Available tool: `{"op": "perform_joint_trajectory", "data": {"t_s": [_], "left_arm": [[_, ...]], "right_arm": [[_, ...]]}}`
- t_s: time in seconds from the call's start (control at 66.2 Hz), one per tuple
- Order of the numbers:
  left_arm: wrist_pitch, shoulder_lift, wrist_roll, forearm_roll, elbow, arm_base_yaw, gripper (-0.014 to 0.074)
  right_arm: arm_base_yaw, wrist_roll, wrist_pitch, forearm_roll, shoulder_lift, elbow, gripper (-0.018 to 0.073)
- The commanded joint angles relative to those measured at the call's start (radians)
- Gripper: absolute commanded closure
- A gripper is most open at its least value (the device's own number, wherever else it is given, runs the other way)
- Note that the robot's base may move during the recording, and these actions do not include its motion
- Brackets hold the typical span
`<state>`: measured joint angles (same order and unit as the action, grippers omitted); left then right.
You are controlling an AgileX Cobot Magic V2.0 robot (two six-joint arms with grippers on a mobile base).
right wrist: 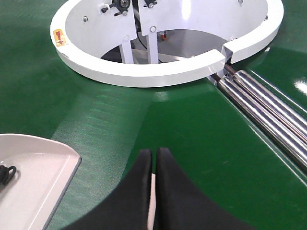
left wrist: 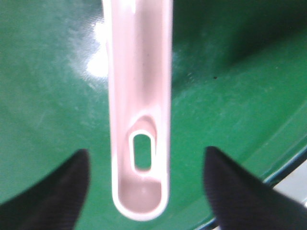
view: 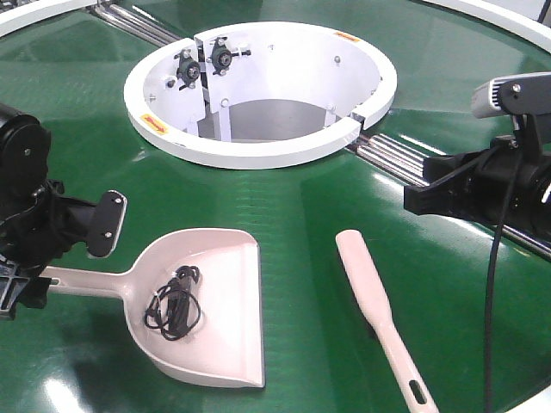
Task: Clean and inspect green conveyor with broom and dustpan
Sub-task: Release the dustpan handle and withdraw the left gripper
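Green conveyor (view: 301, 224), dustpan (right wrist: 33, 177) cropped.

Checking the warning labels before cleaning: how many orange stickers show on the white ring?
2 on the white ring: one sticker on the rim's near-left, another on the far-right rim. More may be hidden elsewhere.

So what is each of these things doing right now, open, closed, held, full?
Left gripper: open, fingers either side of the dustpan handle, not touching it.
Right gripper: shut, over the belt.
Dustpan: lying flat on the green conveyor, with a tangled black cord inside.
Broom: lying flat on the belt, not held.
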<state>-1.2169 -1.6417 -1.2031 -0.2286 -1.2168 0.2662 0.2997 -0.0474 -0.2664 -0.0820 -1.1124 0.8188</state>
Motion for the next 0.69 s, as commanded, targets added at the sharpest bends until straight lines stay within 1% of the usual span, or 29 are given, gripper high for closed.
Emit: {"op": "perform_joint_trajectory", "data": {"t_s": [0.0, 0.136, 0.211, 0.272, 0.317, 0.377, 0.408, 0.423, 0.468, 0.498, 0.589, 0.679], "left_arm": [[-0.029, 0.058, 0.005, -0.016, -0.02, 0.008, 0.0024], [-0.029, 0.105, 0.033, -0.025, -0.02, 0.008, 0.0022], [-0.026, 0.148, 0.095, -0.027, -0.02, 0.008, 0.0036], [-0.025, 0.19, 0.161, -0.033, -0.02, 0.008, 0.0057], [-0.019, 0.226, 0.224, -0.047, -0.02, 0.008, 0.0083], [-0.004, 0.267, 0.304, -0.085, -0.02, 0.008, 0.013], [0.009, 0.293, 0.363, -0.103, -0.02, 0.008, 0.0155], [0.017, 0.309, 0.406, -0.115, -0.02, 0.008, 0.0176], [0.046, 0.341, 0.499, -0.142, -0.02, 0.008, 0.0222], [0.078, 0.367, 0.576, -0.163, -0.02, 0.008, 0.0265], [0.16, 0.436, 0.764, -0.2, -0.02, 0.008, 0.04], [0.241, 0.501, 0.896, -0.207, -0.02, 0.007, 0.0553]], "right_arm": [[-0.001, -0.01, 0.074, 0.002, 0.022, 0.026, 0.0569], [-0.001, -0.01, 0.074, 0.002, 0.022, 0.026, 0.0569], [-0.001, -0.01, 0.074, 0.002, 0.022, 0.026, 0.0569], [-0.001, 0.008, 0.074, -0.015, 0.022, 0.026, 0.0569], [-0.002, 0.033, 0.073, -0.034, 0.022, 0.026, 0.0568], [-0.003, 0.07, 0.07, -0.052, 0.022, 0.026, 0.0567], [-0.003, 0.072, 0.069, -0.052, 0.022, 0.026, 0.0567], [-0.003, 0.07, 0.069, -0.05, 0.022, 0.026, 0.0567], [-0.003, 0.06, 0.066, -0.047, 0.026, 0.026, 0.0567], [-0.003, 0.047, 0.065, -0.043, 0.032, 0.026, 0.0567], [-0.003, -0.014, 0.076, -0.037, 0.054, 0.026, 0.0566], [-0.003, -0.063, 0.079, -0.02, 0.085, 0.026, 0.0564]]}}
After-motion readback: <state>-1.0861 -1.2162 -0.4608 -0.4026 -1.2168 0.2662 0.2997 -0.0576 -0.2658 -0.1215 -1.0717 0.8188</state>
